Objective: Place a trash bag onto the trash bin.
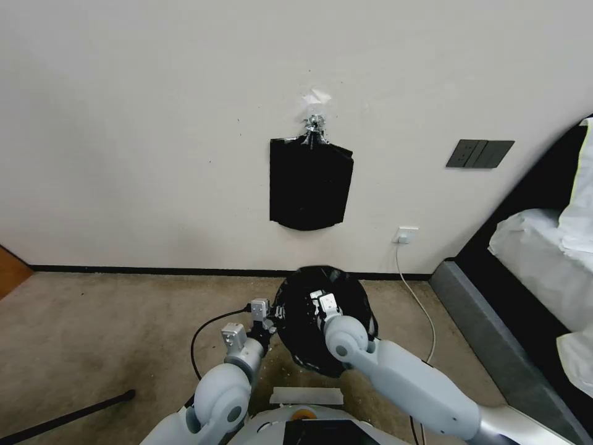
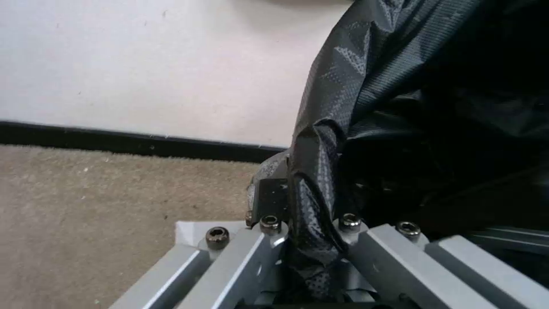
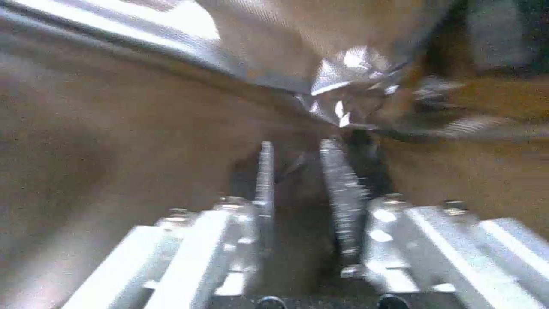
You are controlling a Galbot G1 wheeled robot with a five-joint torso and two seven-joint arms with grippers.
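Trash bag [image 1: 309, 346] is hanging below the wall bundle [image 1: 309, 184]; left claw [image 2: 312, 240] is pinching its edge, right claw [image 3: 303, 189] is sitting narrowly parted inside it.

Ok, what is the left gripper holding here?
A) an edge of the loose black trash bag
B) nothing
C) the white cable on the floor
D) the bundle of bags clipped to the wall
A: the left gripper is shut on a gathered fold of the trash bag, as the left wrist view shows.

Off-white wall [image 1: 154, 123] with black baseboard [image 1: 154, 270], dark switch plate [image 1: 480, 154] and white outlet [image 1: 405, 235] (cord plugged in), beige carpet [image 1: 92, 334], bed [image 1: 543, 247] at right.
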